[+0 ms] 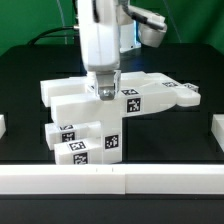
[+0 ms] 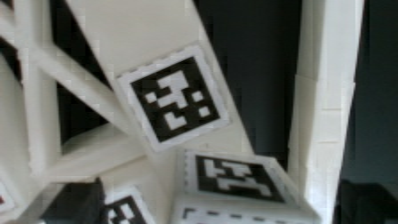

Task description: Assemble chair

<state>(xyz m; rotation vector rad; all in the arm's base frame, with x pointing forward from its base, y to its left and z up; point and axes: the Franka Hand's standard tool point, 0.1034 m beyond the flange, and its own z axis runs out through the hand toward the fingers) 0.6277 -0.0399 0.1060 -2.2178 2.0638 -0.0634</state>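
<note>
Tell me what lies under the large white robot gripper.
The chunky white plastic chair with square tags sits under the gripper. The gripper hides the exact spot below it.

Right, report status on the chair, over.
End effector low over chair, open or shut unclear. Chair parts stacked in one cluster. No obstruction seen.

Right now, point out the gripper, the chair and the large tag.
gripper (image 1: 104, 90), exterior view, between its fingertips.
chair (image 1: 70, 98), exterior view, on its upper slab.
large tag (image 2: 175, 98), wrist view, on its printed middle.

Boxy white gripper (image 1: 104, 91) with grey fingertips (image 1: 98, 89)
</note>
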